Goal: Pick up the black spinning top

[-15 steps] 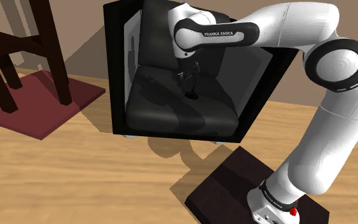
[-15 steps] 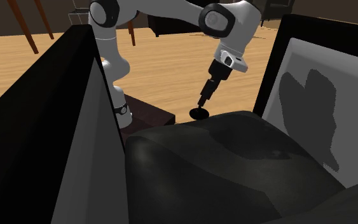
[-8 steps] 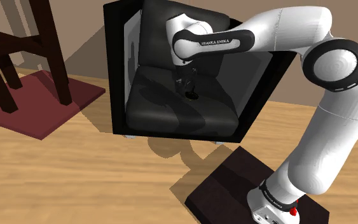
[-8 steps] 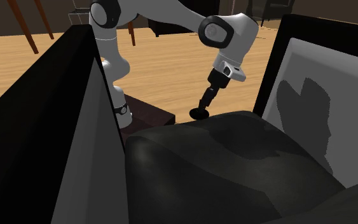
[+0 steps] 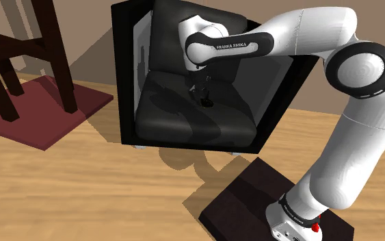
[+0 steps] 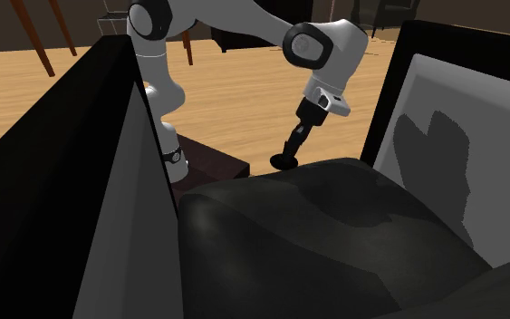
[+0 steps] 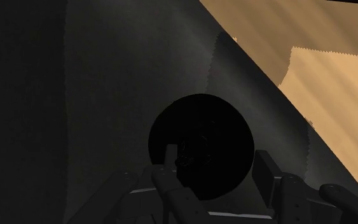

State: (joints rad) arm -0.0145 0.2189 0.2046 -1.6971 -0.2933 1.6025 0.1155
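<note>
Black spinning top: it sits on the dark seat cushion of the armchair, directly under the tool.
Tool: its fingers stand apart, one at each side of the top's middle. As I judge, they do not clamp it yet.
Step in hand: closing on the top.
How to do it well: centre the top's middle between the fingers, close slowly, and lift straight up only when the grip is firm.
Risk: the cushion is uneven, so a push from one finger can tip the top.

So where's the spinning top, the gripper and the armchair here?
Spinning top (image 6: 284,163): second exterior view, on its flat disc.
Gripper (image 6: 291,148): second exterior view, between its fingertips.
Armchair (image 5: 167,120): shoulder view, on the wooden floor.
</note>
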